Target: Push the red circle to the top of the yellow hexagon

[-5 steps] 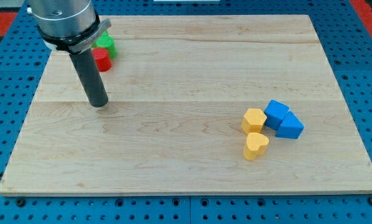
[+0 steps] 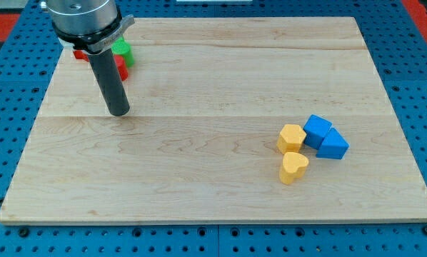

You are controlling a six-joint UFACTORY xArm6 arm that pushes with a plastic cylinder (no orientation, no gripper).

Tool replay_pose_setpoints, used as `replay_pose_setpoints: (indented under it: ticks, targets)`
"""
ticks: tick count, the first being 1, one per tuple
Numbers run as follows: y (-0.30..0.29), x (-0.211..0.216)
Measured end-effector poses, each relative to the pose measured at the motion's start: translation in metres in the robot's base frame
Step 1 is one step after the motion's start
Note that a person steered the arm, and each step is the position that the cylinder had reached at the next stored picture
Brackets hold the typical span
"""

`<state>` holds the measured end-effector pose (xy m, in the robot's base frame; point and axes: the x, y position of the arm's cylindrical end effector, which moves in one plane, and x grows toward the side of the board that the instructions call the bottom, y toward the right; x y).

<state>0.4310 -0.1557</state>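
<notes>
My tip (image 2: pixel 118 112) rests on the wooden board (image 2: pixel 213 178) at the view's upper left. Just above it, partly hidden by the rod, a red block (image 2: pixel 121 67) shows, with a green block (image 2: pixel 122 50) above that and another bit of red (image 2: pixel 80 53) left of the rod. I cannot make out their shapes. The tip is a short way below the red block, apart from it. The yellow hexagon (image 2: pixel 292 137) lies far off at the view's right.
A yellow heart (image 2: pixel 293 167) lies just below the hexagon. A blue cube (image 2: pixel 317 130) and a blue triangle (image 2: pixel 333 145) sit against the hexagon's right side. A blue pegboard (image 2: pixel 213 241) surrounds the board.
The rod has shifted slightly right and up, covering more of the red and green blocks. The blocks at the right have not moved.
</notes>
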Motion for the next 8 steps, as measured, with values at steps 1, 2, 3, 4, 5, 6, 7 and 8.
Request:
replay_pose_setpoints:
  ticks: [1, 2, 3, 4, 5, 6, 7, 8]
  targets:
    - [-0.011, 0.007]
    - [-0.075, 0.009]
    - [-0.146, 0.004]
    - [-0.124, -0.028]
    - [-0.099, -0.060]
    - [-0.104, -0.080]
    - [-0.050, -0.094]
    - [0.051, -0.102]
